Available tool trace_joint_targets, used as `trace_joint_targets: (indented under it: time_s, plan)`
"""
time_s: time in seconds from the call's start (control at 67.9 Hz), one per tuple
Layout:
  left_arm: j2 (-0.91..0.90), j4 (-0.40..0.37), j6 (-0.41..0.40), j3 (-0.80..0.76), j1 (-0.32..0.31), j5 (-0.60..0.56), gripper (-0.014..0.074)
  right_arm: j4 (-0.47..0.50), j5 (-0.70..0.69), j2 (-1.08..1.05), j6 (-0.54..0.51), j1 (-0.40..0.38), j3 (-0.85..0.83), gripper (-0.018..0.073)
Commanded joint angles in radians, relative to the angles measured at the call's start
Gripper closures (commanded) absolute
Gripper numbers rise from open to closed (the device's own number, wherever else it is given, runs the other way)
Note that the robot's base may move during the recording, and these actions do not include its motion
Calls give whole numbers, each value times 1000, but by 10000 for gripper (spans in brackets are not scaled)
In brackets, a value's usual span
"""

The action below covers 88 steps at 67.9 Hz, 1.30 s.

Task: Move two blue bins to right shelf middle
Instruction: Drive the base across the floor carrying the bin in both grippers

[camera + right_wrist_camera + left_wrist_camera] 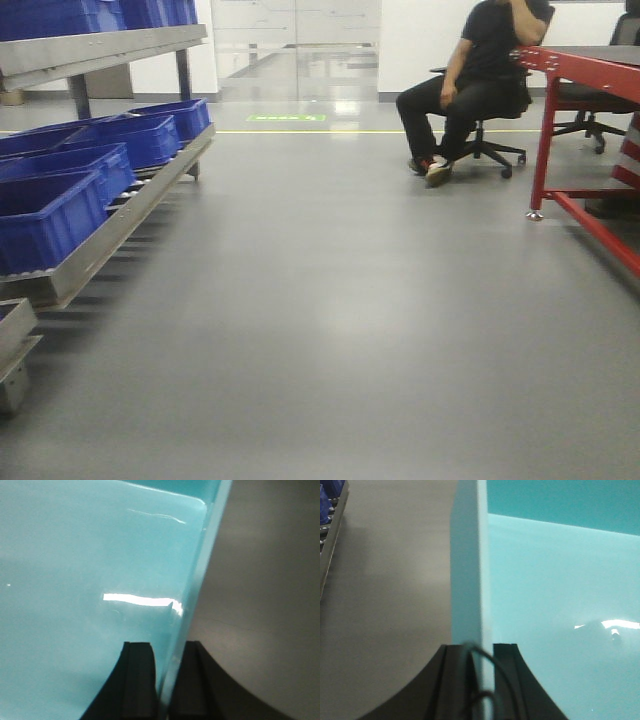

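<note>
A pale sky-blue bin fills both wrist views, its smooth inside (560,590) and left wall rim (481,555) in the left wrist view, its inside (90,570) and right wall rim (200,580) in the right wrist view. My left gripper (487,647) is shut on the left wall, one finger inside and one outside. My right gripper (169,647) is shut on the right wall the same way. The bin hangs above the grey floor. The front view shows neither the bin nor the grippers. Only one pale bin shows.
A low roller rack (120,225) with several dark blue crates (60,190) runs along the left, with an upper shelf (100,45) above. A red-framed table (590,75) stands at the right. A seated person (480,80) is behind it. Grey floor (330,320) lies ahead.
</note>
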Motion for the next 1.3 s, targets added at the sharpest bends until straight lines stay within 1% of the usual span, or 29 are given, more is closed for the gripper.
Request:
trace_joint_targets:
  time_s: [0.0,1.281]
  plan:
    - [-16,-70,-11,-14,-14,-84,707,27,-28,-9,-25,3,-9,712]
    - [-16,-70,-11,-14,-14,-84,707,27,-28,-9,-25,3,-9,712]
